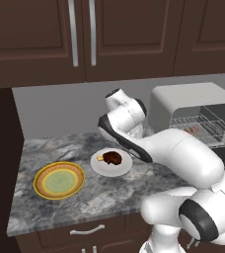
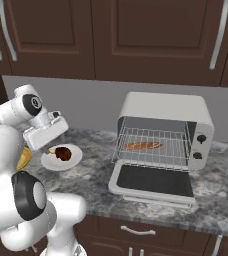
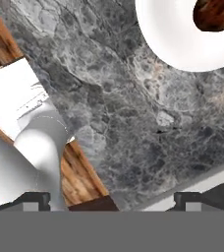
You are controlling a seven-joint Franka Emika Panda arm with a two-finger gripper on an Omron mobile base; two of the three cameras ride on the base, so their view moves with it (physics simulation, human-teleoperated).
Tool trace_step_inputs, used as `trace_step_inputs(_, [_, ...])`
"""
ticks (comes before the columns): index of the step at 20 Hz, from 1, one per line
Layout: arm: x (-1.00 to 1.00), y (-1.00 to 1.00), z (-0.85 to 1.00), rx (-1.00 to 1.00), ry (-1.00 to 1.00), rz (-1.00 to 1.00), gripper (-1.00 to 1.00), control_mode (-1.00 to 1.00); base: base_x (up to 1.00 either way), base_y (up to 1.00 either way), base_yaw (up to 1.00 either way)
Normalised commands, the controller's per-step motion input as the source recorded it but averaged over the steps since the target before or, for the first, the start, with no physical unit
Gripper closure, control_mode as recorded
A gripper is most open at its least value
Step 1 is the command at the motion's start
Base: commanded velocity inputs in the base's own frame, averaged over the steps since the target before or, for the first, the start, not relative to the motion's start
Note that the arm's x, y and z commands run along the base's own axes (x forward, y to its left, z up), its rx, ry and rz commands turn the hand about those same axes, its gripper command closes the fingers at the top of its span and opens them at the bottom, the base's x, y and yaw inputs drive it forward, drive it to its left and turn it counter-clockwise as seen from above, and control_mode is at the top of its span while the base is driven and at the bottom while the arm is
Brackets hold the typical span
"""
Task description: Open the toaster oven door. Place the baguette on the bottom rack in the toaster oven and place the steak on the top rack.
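Steak point(image 2: 63, 152) beside spread claw point(image 2: 50, 148).

No readable text, label, brand, number or sign appears on anything in these views.

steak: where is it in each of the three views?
Left base view: steak on the white plate, centre, left of the arm.
Right base view: steak on the same plate, left of the toaster oven.
Hand view: steak top right corner, cut by the frame.
Shared landmark: white plate.
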Motion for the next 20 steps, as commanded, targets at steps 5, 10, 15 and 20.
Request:
trace_step_inputs(5, [0.16, 0.19, -0.03, 0.41, 0.00, 0.13, -1.00, -1.00, 0.00, 0.00, 0.00])
trace_step_inputs(10, [0.21, 0.44, -0.13, 0.28, 0.00, 0.00, -1.00, -1.00, 0.00, 0.00, 0.00])
trace_step_inputs(15, [0.10, 0.59, -0.21, 0.07, 0.00, 0.00, -1.00, -1.00, 0.00, 0.00, 0.00])
trace_step_inputs(20, [0.26, 0.53, -0.20, 0.00, 0.00, 0.00, -1.00, -1.00, 0.00, 0.00, 0.00])
